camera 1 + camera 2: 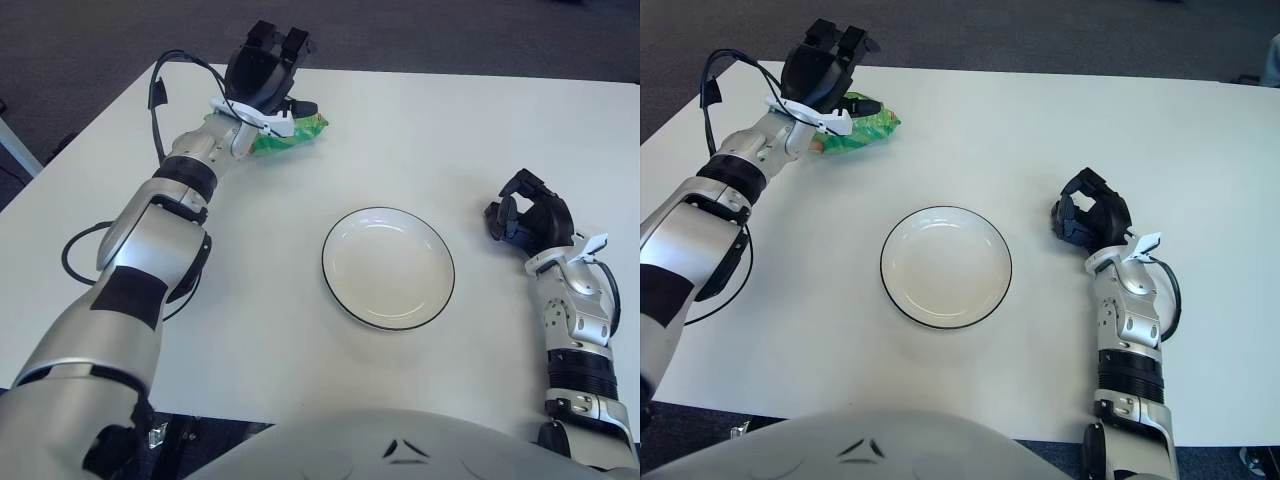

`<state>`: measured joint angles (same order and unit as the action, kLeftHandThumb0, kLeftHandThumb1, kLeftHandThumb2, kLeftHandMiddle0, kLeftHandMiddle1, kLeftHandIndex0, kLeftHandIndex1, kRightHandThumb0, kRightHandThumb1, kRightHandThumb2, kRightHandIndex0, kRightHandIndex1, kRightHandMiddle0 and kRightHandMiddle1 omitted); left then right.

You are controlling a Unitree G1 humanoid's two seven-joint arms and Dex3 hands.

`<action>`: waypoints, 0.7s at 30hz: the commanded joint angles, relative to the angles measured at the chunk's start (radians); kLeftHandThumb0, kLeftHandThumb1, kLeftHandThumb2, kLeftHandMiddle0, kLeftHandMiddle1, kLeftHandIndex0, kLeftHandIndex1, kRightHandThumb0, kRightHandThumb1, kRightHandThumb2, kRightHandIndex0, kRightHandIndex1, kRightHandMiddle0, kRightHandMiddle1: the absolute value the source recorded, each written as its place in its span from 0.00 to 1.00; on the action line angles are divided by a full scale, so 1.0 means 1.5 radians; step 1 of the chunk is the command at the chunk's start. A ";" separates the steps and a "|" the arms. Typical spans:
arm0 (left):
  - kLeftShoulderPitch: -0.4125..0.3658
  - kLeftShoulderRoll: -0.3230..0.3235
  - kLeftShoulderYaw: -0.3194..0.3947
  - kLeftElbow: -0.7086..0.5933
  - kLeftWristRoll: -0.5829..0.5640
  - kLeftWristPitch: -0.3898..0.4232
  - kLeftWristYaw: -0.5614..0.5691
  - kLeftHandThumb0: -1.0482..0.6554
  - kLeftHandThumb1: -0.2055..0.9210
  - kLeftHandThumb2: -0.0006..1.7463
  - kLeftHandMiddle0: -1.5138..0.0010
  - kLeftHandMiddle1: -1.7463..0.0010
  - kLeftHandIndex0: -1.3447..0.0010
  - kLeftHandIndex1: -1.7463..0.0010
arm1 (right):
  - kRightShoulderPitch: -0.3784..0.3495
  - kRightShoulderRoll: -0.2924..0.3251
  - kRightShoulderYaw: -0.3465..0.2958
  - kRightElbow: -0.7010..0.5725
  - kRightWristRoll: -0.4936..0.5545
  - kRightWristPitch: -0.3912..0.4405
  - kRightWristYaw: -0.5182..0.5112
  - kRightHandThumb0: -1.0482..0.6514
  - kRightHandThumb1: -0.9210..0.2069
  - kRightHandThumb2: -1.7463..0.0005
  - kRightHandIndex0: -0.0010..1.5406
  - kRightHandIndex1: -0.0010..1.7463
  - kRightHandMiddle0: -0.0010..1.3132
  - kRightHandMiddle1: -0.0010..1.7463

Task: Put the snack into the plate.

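The left hand [262, 75] is reaching to the far left part of the white counter [420, 130], sitting over the green snack [285, 133] packet, which is lying flat on the counter there. Its dark fingers [292, 45] are spreading up and away from the packet, with one finger lying along the packet's top; the hand is not gripping the snack. A black cable [175, 70] is looping off the left forearm just left of the snack. The plate [388, 267], white with a thin dark rim, is sitting near the middle of the counter, well apart from the snack, nearer and to the right of it. The stretch of counter between snack and plate is bare. The right hand [528, 215] is showing to the right of the plate, apart from it, with its fingers curling inward and holding nothing. Dark floor [80, 50] is showing beyond the counter's far and left edges.
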<state>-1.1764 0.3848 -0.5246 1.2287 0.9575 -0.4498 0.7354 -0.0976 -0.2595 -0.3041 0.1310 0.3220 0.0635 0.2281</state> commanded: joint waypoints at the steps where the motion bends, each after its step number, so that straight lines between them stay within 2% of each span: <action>1: -0.022 0.000 -0.021 0.021 0.008 0.023 0.002 0.03 1.00 0.56 0.86 0.81 1.00 0.51 | 0.049 0.024 0.016 0.032 -0.005 0.037 -0.002 0.34 0.49 0.28 0.81 1.00 0.44 1.00; 5: -0.028 -0.008 -0.037 0.038 0.004 0.055 -0.029 0.03 1.00 0.62 0.87 0.88 1.00 0.58 | 0.050 0.022 0.018 0.032 -0.009 0.037 -0.002 0.34 0.49 0.28 0.81 1.00 0.44 1.00; 11: -0.036 -0.021 -0.045 0.054 -0.009 0.092 -0.074 0.03 1.00 0.67 0.90 0.93 1.00 0.66 | 0.049 0.022 0.018 0.032 -0.007 0.038 -0.002 0.34 0.50 0.28 0.82 1.00 0.44 1.00; 21: -0.041 -0.038 -0.057 0.075 -0.013 0.151 -0.147 0.01 1.00 0.70 0.92 0.96 1.00 0.69 | 0.052 0.023 0.018 0.029 -0.003 0.029 0.005 0.34 0.50 0.28 0.82 1.00 0.44 1.00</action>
<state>-1.2131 0.3306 -0.6017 1.3320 0.9492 -0.2493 0.5460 -0.0921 -0.2611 -0.2987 0.1234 0.3203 0.0631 0.2291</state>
